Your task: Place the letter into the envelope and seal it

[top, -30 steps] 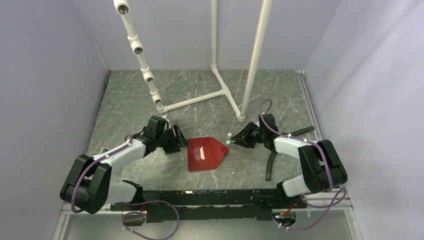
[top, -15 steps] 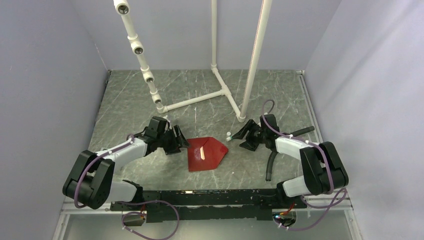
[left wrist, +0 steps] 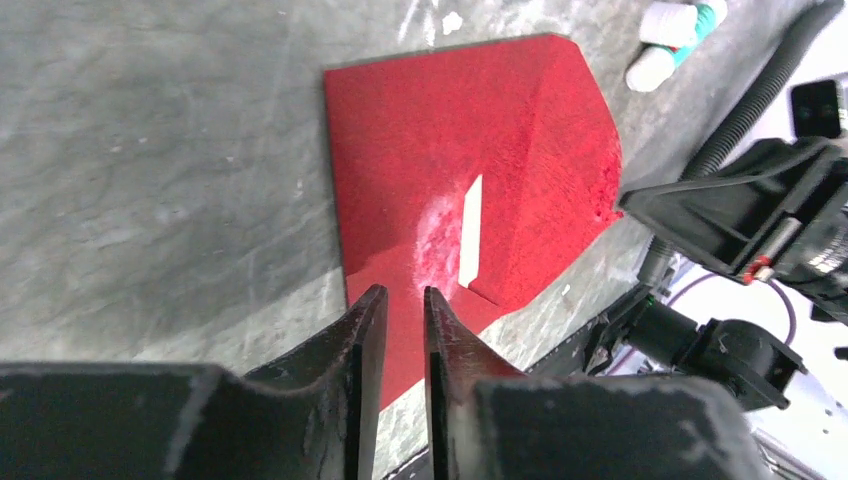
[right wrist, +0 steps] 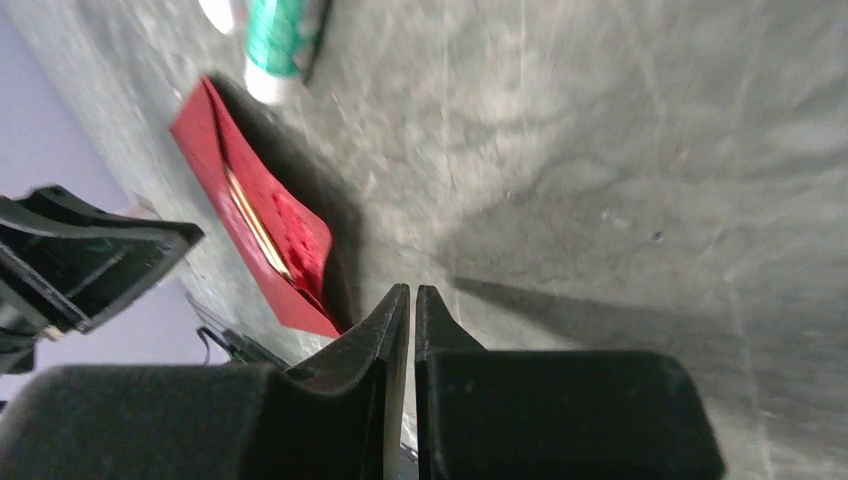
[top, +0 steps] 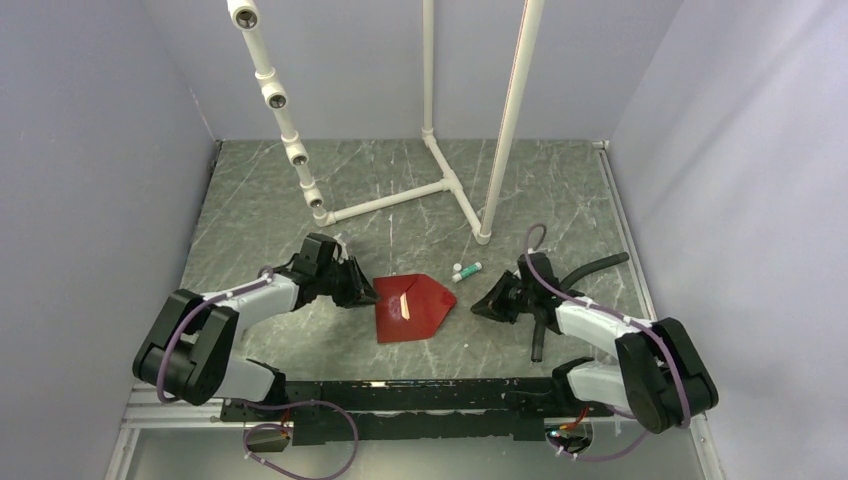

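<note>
The dark red envelope (top: pixel 425 300) lies flat mid-table with its pointed flap toward the right; it also shows in the left wrist view (left wrist: pixel 430 130) and the right wrist view (right wrist: pixel 215 150). Only a thin pale strip of the letter (top: pixel 405 303) shows at the envelope's mouth, also in the left wrist view (left wrist: pixel 470 230). My left gripper (top: pixel 362 292) sits at the envelope's left edge, its jaws (left wrist: pixel 397 297) nearly shut and empty over the red paper. My right gripper (top: pixel 477 308) is to the right of the flap tip, shut and empty (right wrist: pixel 412 292), above bare table.
A white and green glue stick (top: pixel 466 269) lies on the table just beyond the flap tip, also in the left wrist view (left wrist: pixel 670 40). A white PVC pipe frame (top: pixel 440 185) stands at the back. A black hose (top: pixel 595 265) lies beneath the right arm.
The right gripper let go of the glue stick, which now lies on the table. That gripper then drew back toward the near side and shut. The left gripper has barely moved.
</note>
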`<state>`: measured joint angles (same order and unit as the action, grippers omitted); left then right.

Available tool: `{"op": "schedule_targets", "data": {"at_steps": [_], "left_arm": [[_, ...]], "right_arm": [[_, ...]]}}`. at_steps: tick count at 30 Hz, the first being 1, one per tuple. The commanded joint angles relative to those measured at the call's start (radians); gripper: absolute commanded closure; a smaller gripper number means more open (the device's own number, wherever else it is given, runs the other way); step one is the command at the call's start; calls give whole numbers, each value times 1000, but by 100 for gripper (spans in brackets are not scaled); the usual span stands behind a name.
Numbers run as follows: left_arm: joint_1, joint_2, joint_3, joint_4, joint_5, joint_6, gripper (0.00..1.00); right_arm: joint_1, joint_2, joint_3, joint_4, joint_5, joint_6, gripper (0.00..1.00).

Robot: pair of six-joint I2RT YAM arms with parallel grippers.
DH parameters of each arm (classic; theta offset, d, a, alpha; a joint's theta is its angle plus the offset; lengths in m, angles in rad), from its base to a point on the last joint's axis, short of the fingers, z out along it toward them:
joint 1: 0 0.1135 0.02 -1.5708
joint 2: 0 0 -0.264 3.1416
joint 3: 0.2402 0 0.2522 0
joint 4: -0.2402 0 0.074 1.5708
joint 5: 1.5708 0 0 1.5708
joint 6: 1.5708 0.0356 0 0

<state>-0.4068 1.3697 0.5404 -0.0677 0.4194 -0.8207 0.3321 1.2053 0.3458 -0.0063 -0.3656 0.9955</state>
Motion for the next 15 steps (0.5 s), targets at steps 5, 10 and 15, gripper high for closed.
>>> {"op": "schedule_targets", "data": {"at_steps": [5,10,15], "left_arm": [[1,69,-21,83,120,9,86],[-3,130,-39,26,55,7,94],[-7,169,-46,-2,6,-5,97]], "right_arm": [[183,113,-24,203,47,128,94],[227,201,14,315,88,106,97],[266,221,16,466,66,108,98]]}}
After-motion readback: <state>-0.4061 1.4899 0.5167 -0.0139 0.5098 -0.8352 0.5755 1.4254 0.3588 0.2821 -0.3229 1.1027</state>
